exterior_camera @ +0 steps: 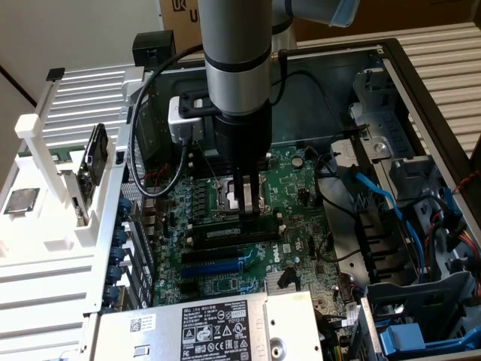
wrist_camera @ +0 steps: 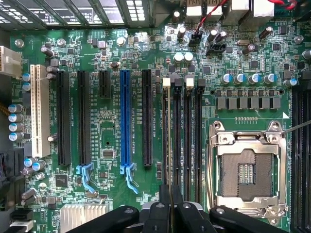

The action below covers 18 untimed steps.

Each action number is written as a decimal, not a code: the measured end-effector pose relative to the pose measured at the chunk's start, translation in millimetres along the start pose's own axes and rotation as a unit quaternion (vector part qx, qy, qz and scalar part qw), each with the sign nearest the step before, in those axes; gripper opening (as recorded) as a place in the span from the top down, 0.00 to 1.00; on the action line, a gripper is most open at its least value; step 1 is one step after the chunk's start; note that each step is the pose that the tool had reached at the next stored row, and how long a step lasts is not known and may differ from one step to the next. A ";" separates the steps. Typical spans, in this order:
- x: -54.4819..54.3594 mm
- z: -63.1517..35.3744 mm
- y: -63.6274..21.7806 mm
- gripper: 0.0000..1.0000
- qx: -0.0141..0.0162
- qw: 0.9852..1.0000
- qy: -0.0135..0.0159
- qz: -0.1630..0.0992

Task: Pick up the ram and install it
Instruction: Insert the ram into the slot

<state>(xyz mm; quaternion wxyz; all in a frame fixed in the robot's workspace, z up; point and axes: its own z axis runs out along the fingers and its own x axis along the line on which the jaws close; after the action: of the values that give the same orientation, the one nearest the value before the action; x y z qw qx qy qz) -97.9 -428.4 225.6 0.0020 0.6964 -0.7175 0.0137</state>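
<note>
The ram point(exterior_camera: 225, 234) is a long thin green stick standing on edge along the memory slot farthest from the CPU socket on the motherboard. From the wrist view I see only its thin top edge point(wrist_camera: 166, 136), running between the slot's white end latches. My gripper point(exterior_camera: 246, 214) reaches straight down into the open computer case over the middle of the stick. Its black fingers point(wrist_camera: 160, 211) are pressed close together on the ram's edge, with the gripper point(wrist_camera: 170, 204) shut on it. Whether the stick is fully down in the slot I cannot tell.
The empty CPU socket point(wrist_camera: 247, 172) with its metal frame lies right beside the memory slots. Black and blue expansion slots point(wrist_camera: 125, 121) sit on the other side. Blue cables point(exterior_camera: 391, 203) and drive bays crowd the exterior view's right. A silver CPU chip point(exterior_camera: 20, 201) rests on the white rack at the left.
</note>
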 end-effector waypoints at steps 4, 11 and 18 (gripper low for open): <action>0.0 1.6 0.0 0.88 0.000 1.000 0.000 0.000; -0.1 3.2 0.1 0.88 0.000 1.000 0.000 0.000; -0.1 3.3 0.1 0.88 0.000 1.000 0.000 0.000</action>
<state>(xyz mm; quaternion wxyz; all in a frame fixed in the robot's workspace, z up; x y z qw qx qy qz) -97.9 -428.4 222.4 0.0020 0.6964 -0.7175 0.0137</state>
